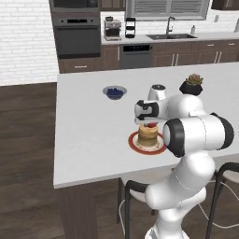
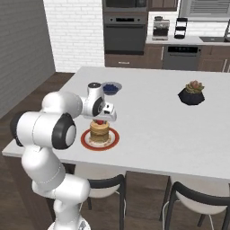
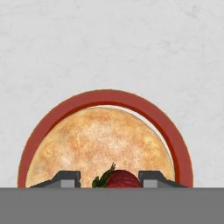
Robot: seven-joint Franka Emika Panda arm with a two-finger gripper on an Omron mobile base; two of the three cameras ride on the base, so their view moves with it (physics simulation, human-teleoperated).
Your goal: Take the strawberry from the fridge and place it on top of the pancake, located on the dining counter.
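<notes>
Hand view: looks straight down on the pancake (image 3: 103, 146) and its red plate (image 3: 175, 140), with the strawberry (image 3: 120, 179) between the partly closed tips of the gripper (image 3: 109, 178), apparently let go, leafy end off to one side. Hangs directly over the pancake stack, near the dining counter (image 1: 84, 130) front edge. Needs only to rise away; no sideways correction apparent.

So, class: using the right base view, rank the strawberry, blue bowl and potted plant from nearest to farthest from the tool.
1. Strawberry, between the tool's fingers, on the pancake.
2. Blue bowl, just beyond it.
3. Potted plant, far right.
</notes>
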